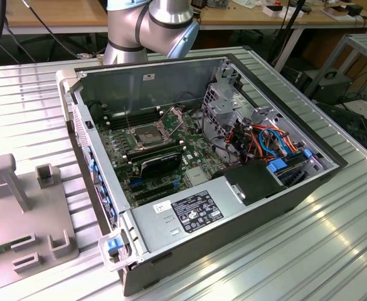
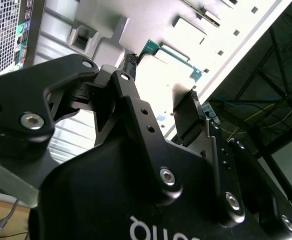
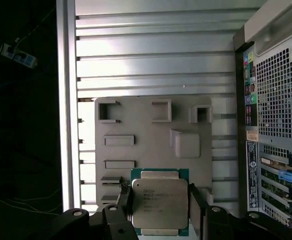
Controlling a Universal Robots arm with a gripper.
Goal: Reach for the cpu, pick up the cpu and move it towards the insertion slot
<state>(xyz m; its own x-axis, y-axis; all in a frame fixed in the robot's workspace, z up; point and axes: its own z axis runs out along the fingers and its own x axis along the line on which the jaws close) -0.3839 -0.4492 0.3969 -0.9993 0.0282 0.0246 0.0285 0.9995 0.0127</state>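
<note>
- Silvery and flat, the cpu (image 3: pixel 158 205) sits between the two fingers (image 3: pixel 127 207) of the claw (image 3: pixel 160 196) in the first wrist view. The claw is closed on it and holds it by two thin edges.
- We think the cpu is lifted. It looks big and close to the camera, and the grey plate (image 3: pixel 150 127) with its little blocks looks farther off below it.
- The cpu is outside the computer case (image 3: pixel 273 100), just beside the case's back wall with all the holes and plugs. The grey plate lies on the ribbed metal bench (image 3: pixel 150 65) next to that same wall.
- The insertion slot (image 1: pixel 147 135) is inside the case, on the green board, near the middle. We see it in the exterior view with its silver frame and dark centre.
- The cpu could slip. The fingers only pinch its thin edges, so a quick jerk or a bump might tip it or drop it.
- The cpu or the claw could hit the case wall if it is carried too low on the way in.
- Inside the case, the black card (image 1: pixel 161 164) is right beside the slot, so the claw could knock it.
- If the cpu comes to the slot tilted or turned, it could scratch the slot's centre.
</note>
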